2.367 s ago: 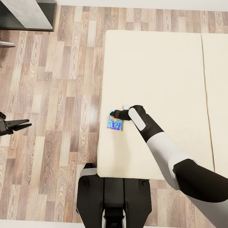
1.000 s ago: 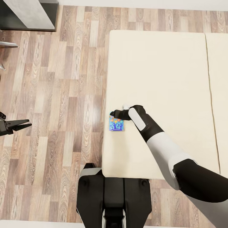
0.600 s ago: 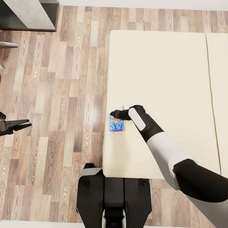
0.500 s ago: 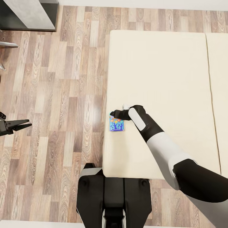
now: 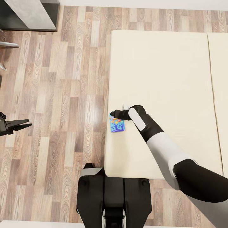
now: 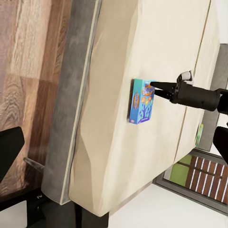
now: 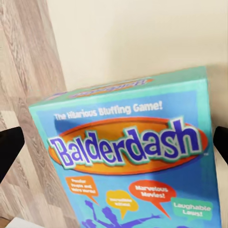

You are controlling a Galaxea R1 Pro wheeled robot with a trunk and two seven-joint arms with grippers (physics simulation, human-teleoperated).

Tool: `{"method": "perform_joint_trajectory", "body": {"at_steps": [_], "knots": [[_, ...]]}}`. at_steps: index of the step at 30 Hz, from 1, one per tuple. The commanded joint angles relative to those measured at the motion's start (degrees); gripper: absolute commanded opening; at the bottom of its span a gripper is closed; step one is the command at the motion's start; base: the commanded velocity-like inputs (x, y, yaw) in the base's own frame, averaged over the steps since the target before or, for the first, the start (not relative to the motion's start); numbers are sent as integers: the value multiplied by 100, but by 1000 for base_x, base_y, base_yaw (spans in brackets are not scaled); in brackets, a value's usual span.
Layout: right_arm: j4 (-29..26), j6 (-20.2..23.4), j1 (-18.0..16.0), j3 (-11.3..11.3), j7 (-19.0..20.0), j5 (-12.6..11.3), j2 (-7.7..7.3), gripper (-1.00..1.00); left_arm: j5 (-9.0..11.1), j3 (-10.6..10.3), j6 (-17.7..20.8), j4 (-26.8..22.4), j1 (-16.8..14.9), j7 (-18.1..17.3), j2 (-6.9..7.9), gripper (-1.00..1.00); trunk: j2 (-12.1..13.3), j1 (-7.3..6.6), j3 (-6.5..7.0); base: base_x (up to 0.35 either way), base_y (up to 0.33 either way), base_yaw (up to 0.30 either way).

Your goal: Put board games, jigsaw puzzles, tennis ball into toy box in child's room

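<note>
— Where's the game?

— The small blue board game (image 5: 117, 125), a Balderdash box (image 7: 130, 156), lies flat on the cream bed (image 5: 164, 79), right by the mattress edge that borders the wood floor (image 5: 60, 95) and near the corner closest to the robot.

— And the right arm?

— It reaches across the mattress. The right tool (image 5: 113, 113) sits at the far short edge of the box. From the other arm's camera, its two dark fingers (image 6: 160, 86) are parted in a narrow V with their tips at the box edge (image 6: 142, 100). They look open, not clamped; whether they touch the cardboard, I can't tell.

— The left one?

— Out over the floor, well apart from the bed. The left tool (image 5: 22, 123) holds nothing, its fingers slightly spread.

— Anything else around?

— A dark grey cabinet (image 5: 28, 14) in the far corner, and the robot's black-and-white base (image 5: 112, 196) against the bed's near end.
</note>
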Motion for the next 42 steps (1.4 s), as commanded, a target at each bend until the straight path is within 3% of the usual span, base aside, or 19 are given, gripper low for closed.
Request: {"method": "perform_joint_trajectory", "body": {"at_steps": [1, 42], "knots": [[-5, 9, -2, 10, -53, -56, 0, 100, -2, -2, 61, -1, -1, -23, 2, 100, -9, 4, -6, 0, 51, 0], [-5, 2, -4, 10, -53, -56, 0, 100, -9, -2, 29, -1, -1, -23, 2, 100, -9, 4, -6, 0, 40, 0]]}}
